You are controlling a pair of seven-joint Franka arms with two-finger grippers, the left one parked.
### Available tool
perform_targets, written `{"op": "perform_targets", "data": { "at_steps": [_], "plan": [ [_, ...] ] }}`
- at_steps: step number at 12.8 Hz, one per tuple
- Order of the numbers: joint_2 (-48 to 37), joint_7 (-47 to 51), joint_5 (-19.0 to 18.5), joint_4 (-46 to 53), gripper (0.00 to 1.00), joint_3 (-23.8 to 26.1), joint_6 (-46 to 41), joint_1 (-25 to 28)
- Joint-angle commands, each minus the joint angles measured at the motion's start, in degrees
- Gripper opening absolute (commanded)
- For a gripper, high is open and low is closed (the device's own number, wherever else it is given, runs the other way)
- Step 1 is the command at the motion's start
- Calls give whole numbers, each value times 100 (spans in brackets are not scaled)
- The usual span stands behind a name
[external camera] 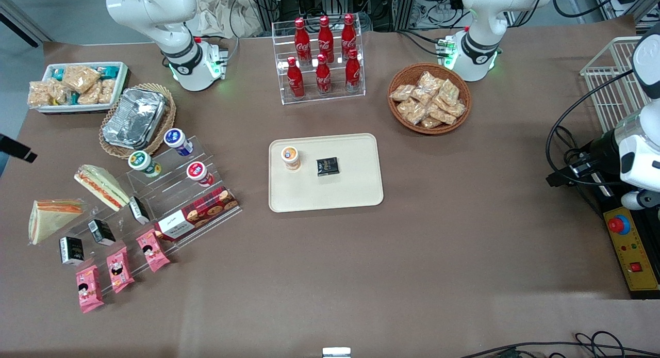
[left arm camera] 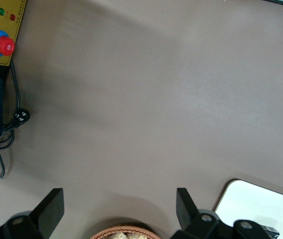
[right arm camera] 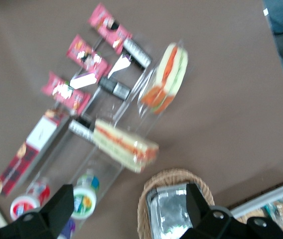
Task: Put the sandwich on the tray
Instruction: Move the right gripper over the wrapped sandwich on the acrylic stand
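The sandwich (external camera: 51, 221) is a clear-wrapped wedge with a broad white bread face and a thin orange stripe. It lies on the table at the working arm's end, nearer the front camera than a second wedge (external camera: 100, 185) that shows its red-and-yellow filling. The wrist view shows the sandwich (right arm camera: 169, 77) too, well away from my gripper (right arm camera: 129, 204). The gripper is open and empty, high over the table between the foil-filled basket (right arm camera: 174, 209) and the yogurt cups (right arm camera: 84, 196); its fingers show at the far left edge of the front view. The cream tray (external camera: 356, 193) sits mid-table.
On the tray stand a small cup (external camera: 291, 157) and a black box (external camera: 327, 166). A clear acrylic stand (external camera: 170, 193) holds yogurt cups, a biscuit box (external camera: 198, 213), small black boxes and pink packs (external camera: 117, 269). There are also a cola rack (external camera: 322, 59) and a snack basket (external camera: 429, 97).
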Motion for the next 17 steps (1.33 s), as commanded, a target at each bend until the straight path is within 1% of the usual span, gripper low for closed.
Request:
{"op": "perform_targets", "data": {
  "at_steps": [1, 3, 4, 6, 8, 9, 10, 12, 13, 17],
  "plan": [
    [452, 245, -64, 138, 100, -49, 474, -300],
    [707, 797, -29, 138, 100, -66, 634, -397],
    [848, 931, -29, 138, 100, -75, 669, -467],
    [1190, 932, 49, 112, 100, -75, 1185, -686],
    [1516, 923, 496, 103, 100, -84, 1678, -889],
    [1621, 923, 637, 94, 100, -84, 1845, -907],
    [1736, 932, 700, 94, 100, -84, 1978, -907],
    [1894, 932, 1129, 85, 100, -84, 2207, -951],
    [1938, 932, 1235, 85, 100, -84, 2242, -1021],
    [2132, 941, 1455, 67, 100, -84, 2217, -1091]
  ]
}}
